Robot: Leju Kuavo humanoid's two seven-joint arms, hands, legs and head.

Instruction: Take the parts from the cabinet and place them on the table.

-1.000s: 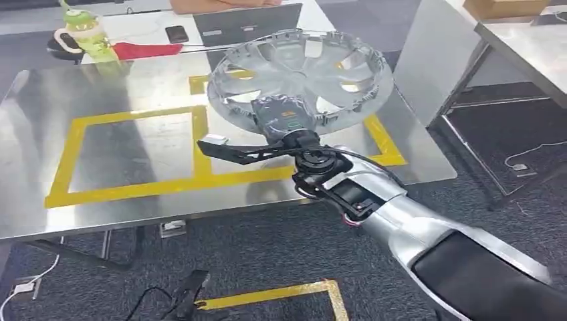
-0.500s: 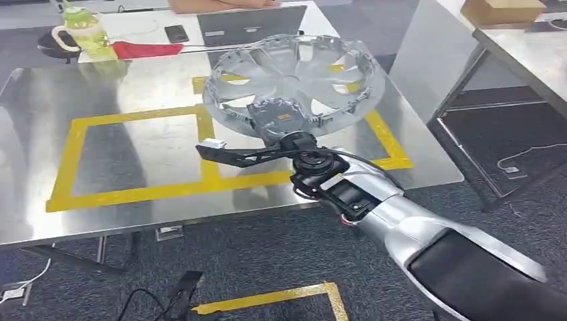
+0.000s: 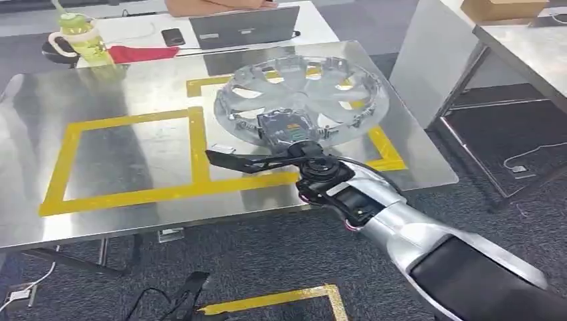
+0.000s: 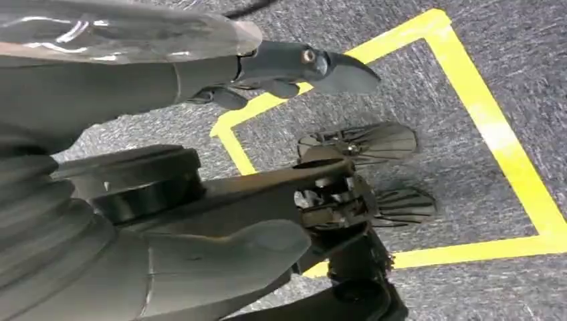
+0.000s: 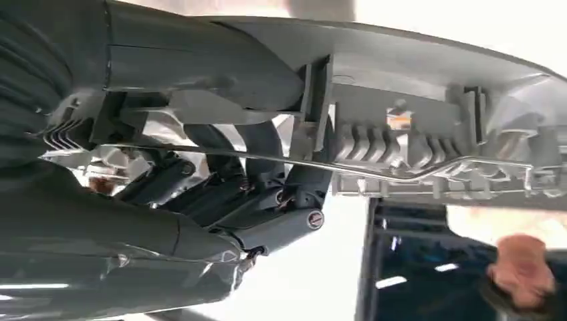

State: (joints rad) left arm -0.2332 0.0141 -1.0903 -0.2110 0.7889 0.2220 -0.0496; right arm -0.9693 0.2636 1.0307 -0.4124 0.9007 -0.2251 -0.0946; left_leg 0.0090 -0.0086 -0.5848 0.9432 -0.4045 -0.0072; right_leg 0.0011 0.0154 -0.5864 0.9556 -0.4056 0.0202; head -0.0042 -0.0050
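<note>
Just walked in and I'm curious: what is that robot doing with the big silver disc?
The robot's right hand grips a silver wheel cover by its rim and holds it low over the steel table, above the right-hand yellow taped box. Whether it already touches the table is hard to tell. The left hand hangs over the carpet, holding nothing. A laptop sits at the far end.

No lettering can be read — not on any thing in these views.
</note>
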